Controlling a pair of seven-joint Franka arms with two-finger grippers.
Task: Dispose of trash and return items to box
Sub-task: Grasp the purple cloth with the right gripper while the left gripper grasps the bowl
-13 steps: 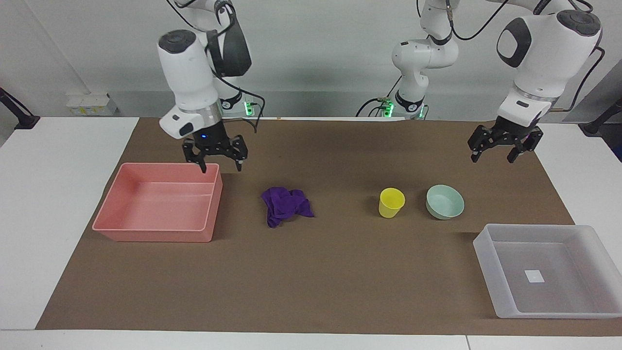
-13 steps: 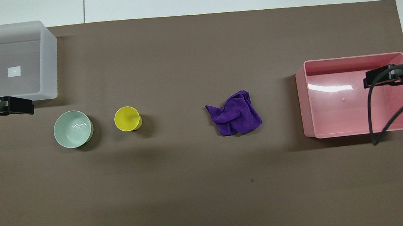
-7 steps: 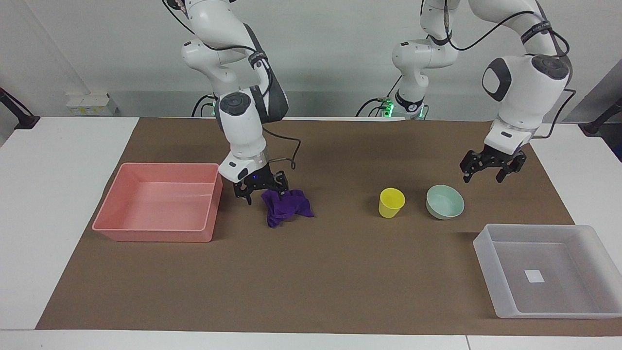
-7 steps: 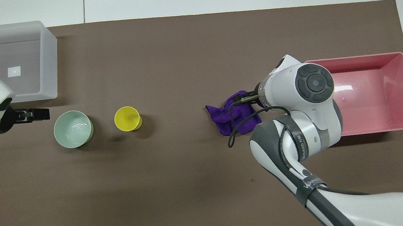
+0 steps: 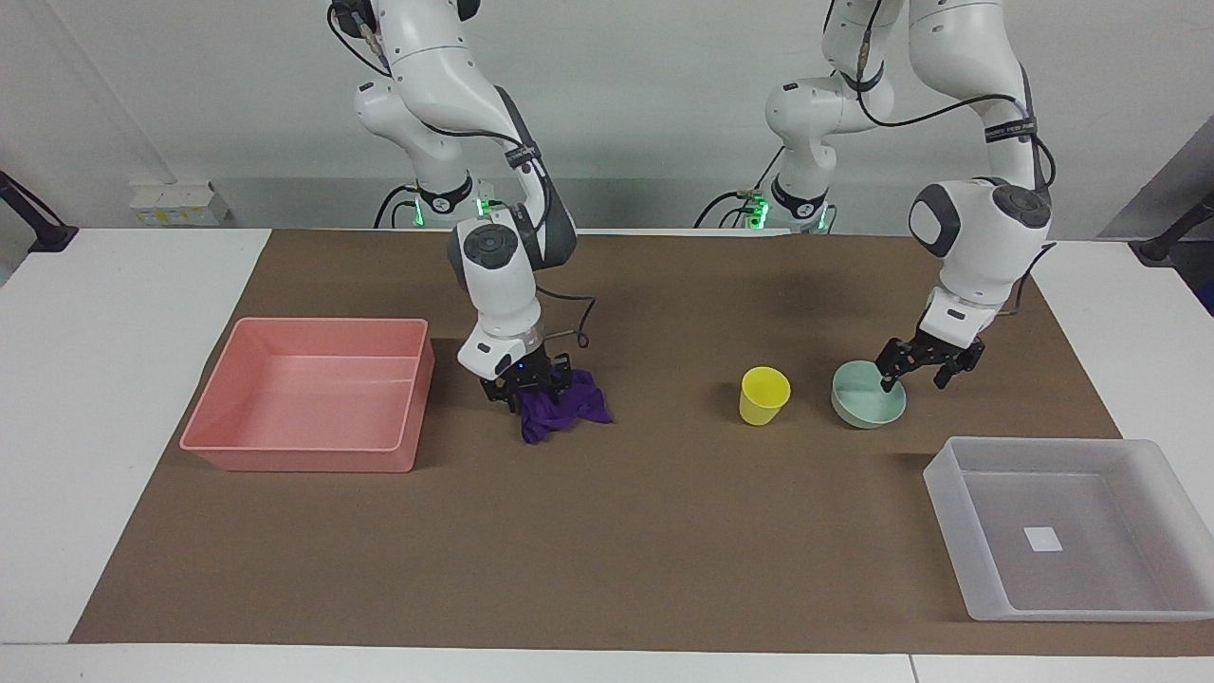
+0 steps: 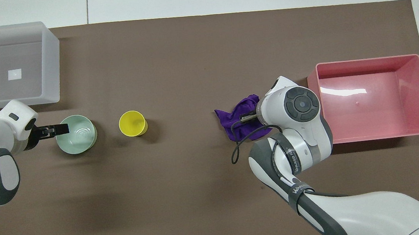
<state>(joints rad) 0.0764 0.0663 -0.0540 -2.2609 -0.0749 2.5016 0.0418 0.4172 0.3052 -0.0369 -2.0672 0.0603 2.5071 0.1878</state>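
Observation:
The purple trash cloth (image 5: 574, 406) lies mid-table, also in the overhead view (image 6: 233, 122). My right gripper (image 5: 529, 387) is open and down on the cloth's end nearest the pink bin, fingers astride its folds. The yellow cup (image 5: 764, 395) stands upright beside the mint-green bowl (image 5: 861, 400). My left gripper (image 5: 918, 372) is open and low at the bowl's rim on the side toward the left arm's end, one finger over the inside, one outside. The translucent box (image 5: 956, 507) with its white label holds nothing and sits farther from the robots than the bowl.
The pink bin (image 5: 303, 457) holds nothing and stands at the right arm's end of the brown mat, close beside the cloth. In the overhead view the right arm's wrist (image 6: 301, 104) covers part of the cloth and hides its gripper.
The right gripper has come down from beside the cloth onto it. The left gripper has dropped and moved from above the mat to the bowl's rim. Cloth, cup and bowl lie where they were.

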